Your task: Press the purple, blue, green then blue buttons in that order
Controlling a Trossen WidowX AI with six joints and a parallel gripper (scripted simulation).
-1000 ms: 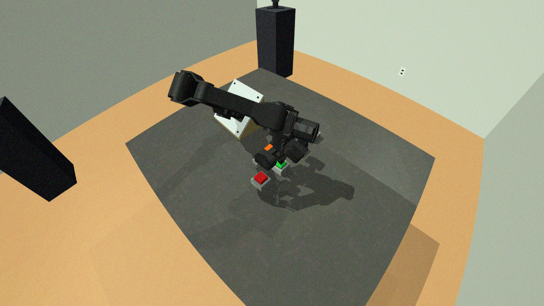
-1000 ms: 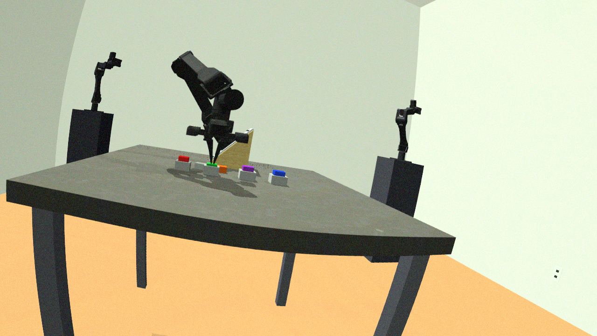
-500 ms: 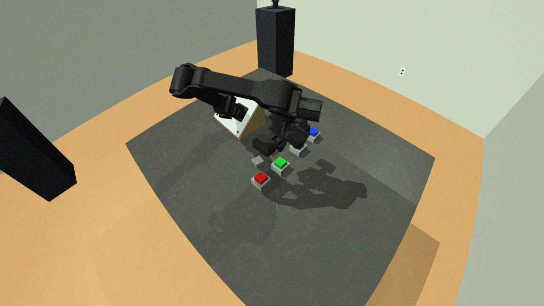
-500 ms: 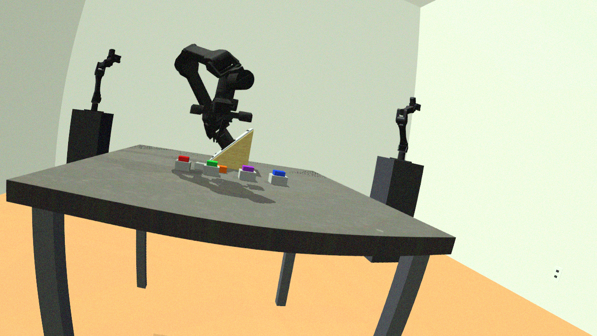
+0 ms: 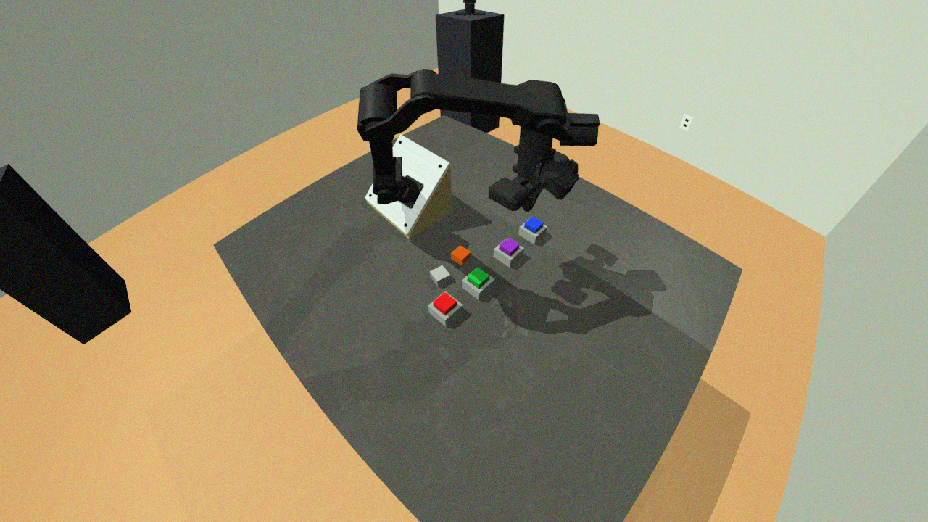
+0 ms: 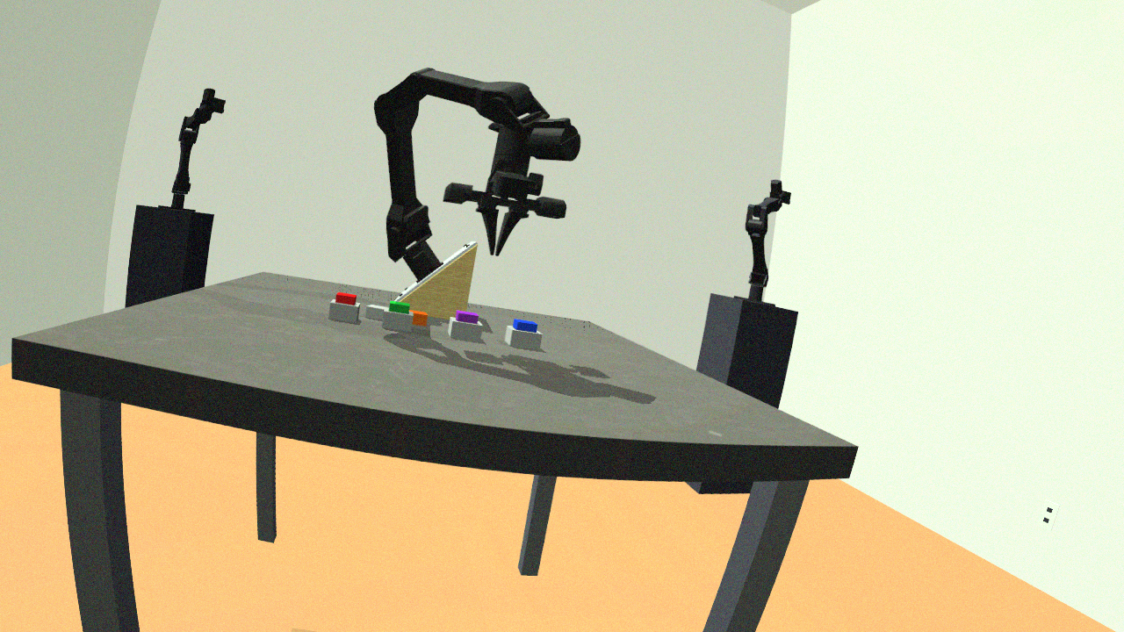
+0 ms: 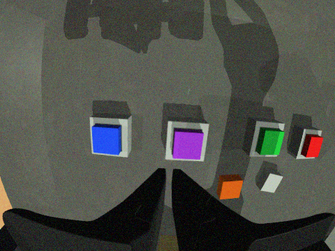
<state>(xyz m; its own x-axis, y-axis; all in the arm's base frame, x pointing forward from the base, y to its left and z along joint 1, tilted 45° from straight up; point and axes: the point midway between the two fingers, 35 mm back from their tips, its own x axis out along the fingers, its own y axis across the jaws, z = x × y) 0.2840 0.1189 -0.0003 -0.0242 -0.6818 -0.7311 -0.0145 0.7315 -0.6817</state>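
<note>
Item: blue button (image 7: 107,139). A square blue cap seated in a pale grey housing, standing on the bench (image 5: 583,363). It sits below the tool (image 6: 497,249), ahead of the tips and off to the left as the wrist view looks down. It stands proud of its housing, unpressed.

Handling, as judged: rigid cap, sprung travel, housing fixed to the bench. Not a thing to grip; it wants a straight push on the middle of its flat top until it bottoms, then release. An off-centre push may slide onto the housing rim.

Adjacent: purple button (image 7: 188,144), directly ahead of the tool tips in the wrist view, next along the row to the right. Green button (image 7: 270,141) further right, red button (image 7: 312,146) at the far right end.

Loose items: orange block (image 7: 231,187) just right of the tool tips and nearer than the row; grey block (image 7: 271,183) beyond it to the right. Both are to be left alone.

Tool: clenched, fingers nearly together, grasping nothing, pointing down, held well above the bench and touching no button.

Behind the tool: a wooden wedge mount (image 5: 421,188) carrying the arm's base.

Progress, as judged: undeterminable from this pose; a sideways shift toward blue, then descent, suits either blue press.
</note>
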